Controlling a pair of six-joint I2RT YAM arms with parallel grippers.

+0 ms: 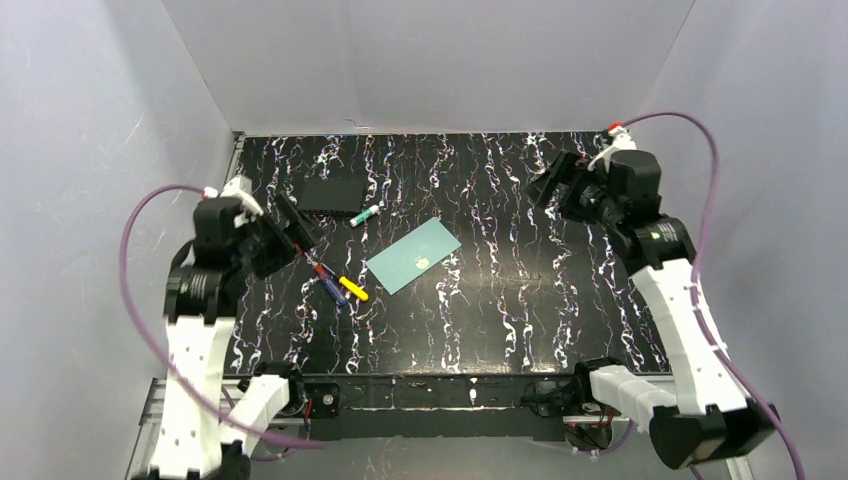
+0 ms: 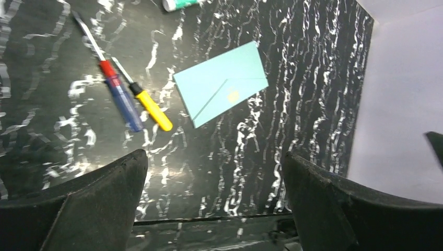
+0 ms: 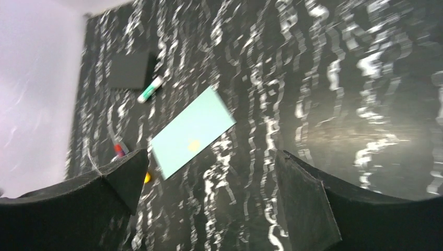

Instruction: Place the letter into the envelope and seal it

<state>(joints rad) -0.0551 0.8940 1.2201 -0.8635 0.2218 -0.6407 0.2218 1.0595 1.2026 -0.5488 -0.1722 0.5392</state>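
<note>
The teal envelope (image 1: pixel 414 256) lies flat near the middle of the black marbled table, its flap folded down with a small gold sticker (image 2: pixel 233 95) on it. No letter shows in any view. My left gripper (image 1: pixel 292 228) hangs open to the envelope's left, above the table, with nothing between its fingers. The left wrist view has the envelope (image 2: pixel 222 83) well beyond the gripper (image 2: pixel 215 157). My right gripper (image 1: pixel 550 182) stands open at the far right, apart from the envelope. In the right wrist view the envelope (image 3: pixel 192 130) lies beyond the open gripper (image 3: pixel 212 156).
A blue-and-red screwdriver (image 1: pixel 325 280) and a yellow-handled one (image 1: pixel 352 288) lie just left of the envelope. A green-capped white stick (image 1: pixel 366 213) and a flat black box (image 1: pixel 331 193) sit at the back left. Grey walls enclose the table on three sides.
</note>
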